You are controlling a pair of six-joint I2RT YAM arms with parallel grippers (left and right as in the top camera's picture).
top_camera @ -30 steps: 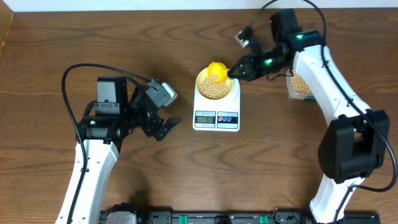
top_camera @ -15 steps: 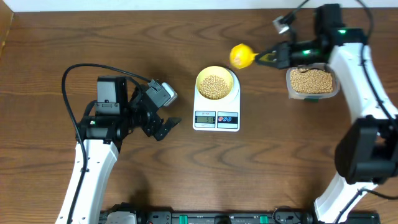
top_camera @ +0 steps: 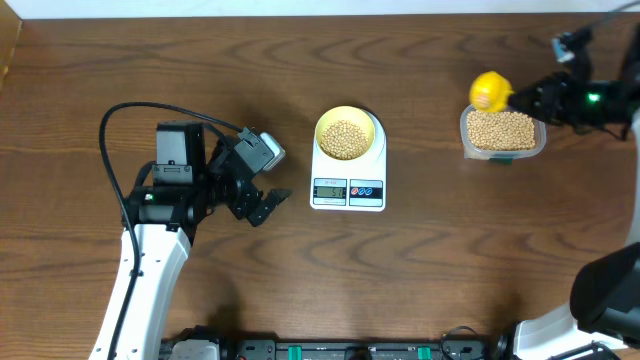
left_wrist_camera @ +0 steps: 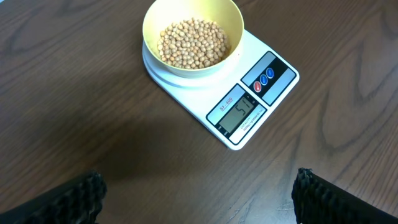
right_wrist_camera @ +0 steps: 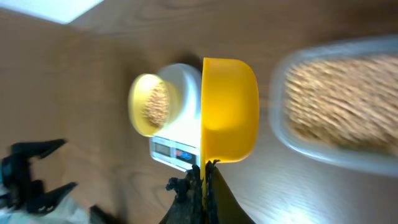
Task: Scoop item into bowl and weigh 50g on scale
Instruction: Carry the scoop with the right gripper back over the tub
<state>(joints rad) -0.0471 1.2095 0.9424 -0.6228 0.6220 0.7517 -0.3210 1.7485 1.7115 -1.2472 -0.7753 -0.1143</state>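
Now that the right gripper (right_wrist_camera: 203,177), clamping the scoop (top_camera: 489,91), has swung from bowl (top_camera: 322,128) to tub (top_camera: 464,132), dosing looks done; the left gripper (left_wrist_camera: 199,180) gapes.

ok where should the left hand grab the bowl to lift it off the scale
Pinch the bowl at its left rim from above, one finger inside: it stands upright and open, beans lie mid-bowl, and the left hand is that side.

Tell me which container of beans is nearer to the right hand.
The clear rectangular container: the right hand holds the yellow scoop at its edge. The round yellow-green bowl sits on the scale, much farther left.
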